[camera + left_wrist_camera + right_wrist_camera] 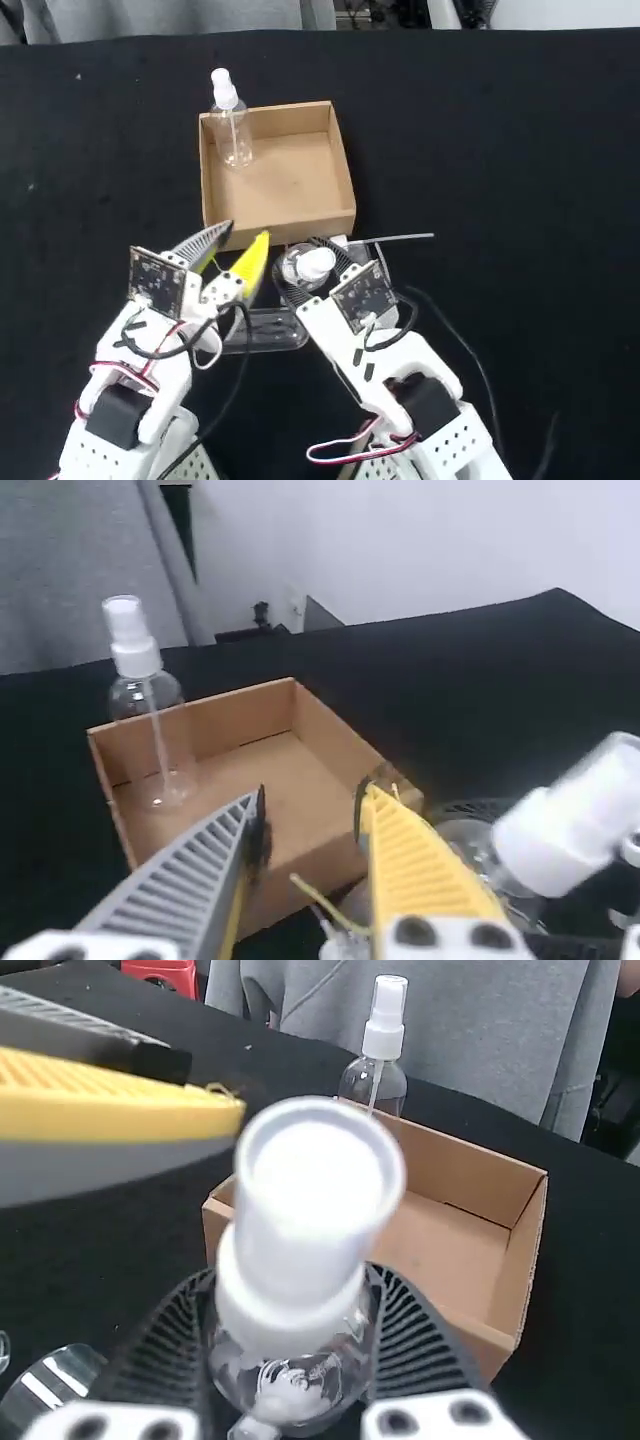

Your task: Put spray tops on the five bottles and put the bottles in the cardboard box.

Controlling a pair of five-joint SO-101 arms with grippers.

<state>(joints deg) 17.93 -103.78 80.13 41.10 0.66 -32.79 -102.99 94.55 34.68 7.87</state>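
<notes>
Right arm's jaws clamp a clear plastic bottle with white spray top (300, 1220), near upright; the brown cardboard box (290, 222) lies just ahead. Left arm's jaws gape empty alongside.

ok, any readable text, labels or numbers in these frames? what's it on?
No legible text anywhere.
Held bottle in the right claw: whitish marks on the clear body, possibly print, too blurred to read.
Wrist circuit boards: any markings are too small to read.
Cardboard box and the boxed bottle standing in it: no print visible.
</notes>
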